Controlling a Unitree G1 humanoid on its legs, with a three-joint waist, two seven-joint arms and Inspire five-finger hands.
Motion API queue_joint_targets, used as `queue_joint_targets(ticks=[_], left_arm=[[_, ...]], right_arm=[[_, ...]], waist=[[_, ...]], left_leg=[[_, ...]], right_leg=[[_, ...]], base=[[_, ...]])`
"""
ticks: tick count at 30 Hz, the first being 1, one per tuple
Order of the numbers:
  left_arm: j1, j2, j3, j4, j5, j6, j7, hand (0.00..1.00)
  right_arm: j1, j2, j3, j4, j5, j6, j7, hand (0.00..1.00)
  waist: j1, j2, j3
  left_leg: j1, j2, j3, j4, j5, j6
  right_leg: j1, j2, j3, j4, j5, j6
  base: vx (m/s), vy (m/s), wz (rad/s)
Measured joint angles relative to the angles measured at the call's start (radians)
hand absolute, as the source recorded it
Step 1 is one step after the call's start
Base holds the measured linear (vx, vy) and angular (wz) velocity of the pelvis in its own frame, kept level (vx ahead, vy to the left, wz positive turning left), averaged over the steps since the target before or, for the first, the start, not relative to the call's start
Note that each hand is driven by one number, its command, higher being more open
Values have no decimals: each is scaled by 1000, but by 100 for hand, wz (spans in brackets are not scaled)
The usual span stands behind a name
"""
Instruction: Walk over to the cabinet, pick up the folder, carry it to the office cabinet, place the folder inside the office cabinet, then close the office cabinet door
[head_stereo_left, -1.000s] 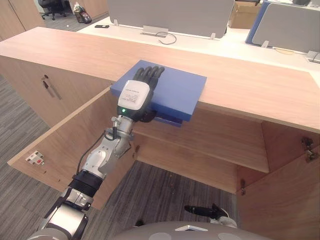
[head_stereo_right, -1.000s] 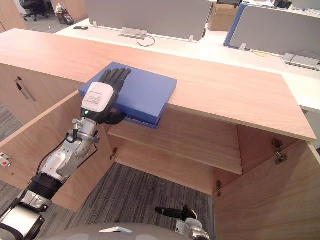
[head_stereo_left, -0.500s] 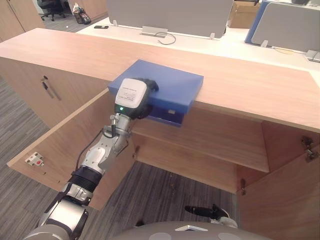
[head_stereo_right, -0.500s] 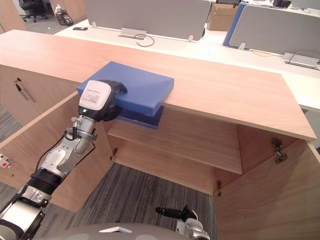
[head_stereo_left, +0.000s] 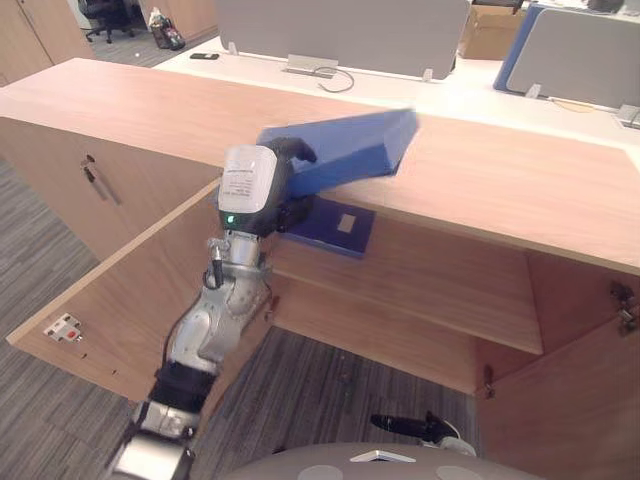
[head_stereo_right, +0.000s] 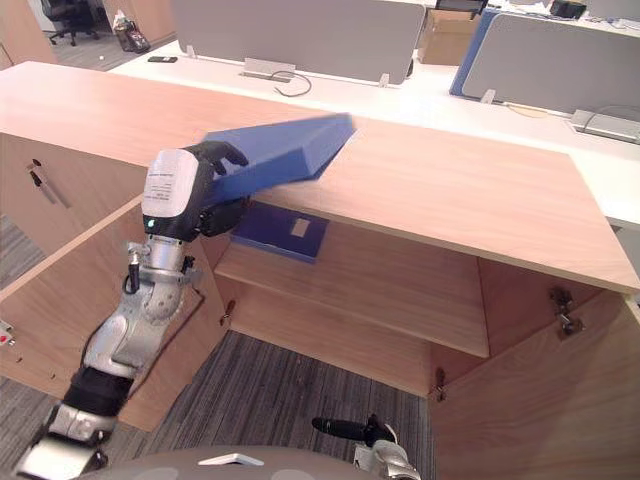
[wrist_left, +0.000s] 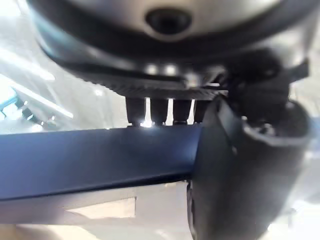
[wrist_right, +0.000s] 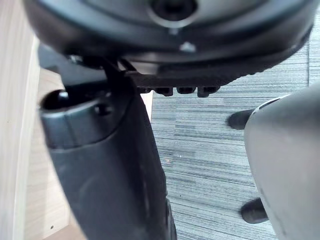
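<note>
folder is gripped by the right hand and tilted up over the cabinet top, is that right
Wrong hand: the left hand grips the folder, which is tilted up over the cabinet top. The left eye view shows it.

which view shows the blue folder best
Right eye view: nearly the whole flat blue folder shows, tilted up in the left hand. Left eye view is similar; left wrist view catches its dark edge.

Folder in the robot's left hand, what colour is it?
The flat folder is blue, shown best in the right eye view.
</note>
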Motion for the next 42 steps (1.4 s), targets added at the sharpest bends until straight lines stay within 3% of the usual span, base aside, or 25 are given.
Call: queue_joint_targets(ticks=[1, 5, 7, 10, 14, 16, 21, 24, 29, 36, 40, 42], left_arm=[[14, -13, -1, -31, -55, -10, -15, 0], [66, -23, 7, -135, -653, -88, -179, 0], [104, -42, 37, -178, -1014, -99, -261, 0], [173, -78, 115, -249, -1202, -115, -291, 0], [201, -82, 205, -277, -1268, -139, -302, 0], [204, -81, 232, -282, -1334, -143, -337, 0], [206, -79, 256, -283, -1557, -170, -456, 0], [214, -79, 276, -283, -1604, -169, -475, 0], [238, -78, 312, -269, -1651, -168, -485, 0], [238, -78, 328, -219, -1652, -159, -487, 0], [238, -78, 329, -219, -1650, -159, -488, 0], [238, -78, 330, -218, -1650, -159, -489, 0]], right_arm=[[0, 0, 0, 0, 1, 0, 0, 100], [5, -7, 57, -27, 17, 0, 0, 100], [63, -14, 163, -170, 72, 4, 5, 100], [162, -10, 211, -471, 121, 1, 35, 100], [178, -20, 211, -684, 143, -5, 50, 100], [187, -36, 209, -778, 237, -11, 69, 100], [241, -43, 173, -958, 727, -57, 243, 100], [259, -41, 123, -974, 866, -81, 289, 100], [302, -46, 27, -972, 874, -90, 285, 100], [316, -52, 21, -967, 921, -85, 315, 100], [315, -45, -6, -1037, 1000, -92, 324, 100], [304, -41, -35, -1114, 1032, -128, 325, 100]], waist=[[1, 1, -1], [13, 10, -16], [15, 14, -18], [-1, 19, -21], [-5, 28, -26], [-4, 33, -30], [-8, 26, -40], [-12, 23, -42], [-20, 24, -43], [-37, 32, -45], [-38, 39, -50], [-37, 48, -57]], left_leg=[[0, 1, 0, 0, 0, 0], [-4, 17, 10, -3, -1, 0], [-5, 19, 19, -4, -1, 3], [-14, 23, 21, -4, -4, 5], [-32, 24, 16, -4, 6, 7], [-40, 23, 9, -4, 18, 10], [-46, 22, 14, -3, 28, 6], [-49, 18, 18, -3, 32, 12], [-53, 17, 28, -1, 33, 12], [-53, 22, 72, -3, 26, 9], [-52, 21, 76, -2, 26, 9], [-51, 21, 78, -1, 26, 9]], right_leg=[[-2, 0, 2, 7, 0, 0], [-32, 4, 23, 41, 0, 0], [-43, 11, 39, 50, 2, 2], [-59, 15, 41, 59, 4, 5], [-92, 16, 41, 66, -4, -4], [-97, 17, 37, 68, -5, -2], [-100, 16, 41, 56, 6, 4], [-105, 15, 45, 56, 11, 12], [-112, 18, 55, 56, 17, 12], [-139, 22, 99, 57, 22, 12], [-141, 22, 104, 56, 24, 13], [-141, 22, 106, 56, 27, 13]], base=[[37, -18, 0], [-24, -17, -13], [-97, -16, -20], [-103, -13, -6], [-127, 1, 0], [-59, 6, 9], [12, 11, -3], [35, 18, -3], [35, 15, -6], [-12, 16, -19], [-9, 12, -4], [0, 0, 0]])
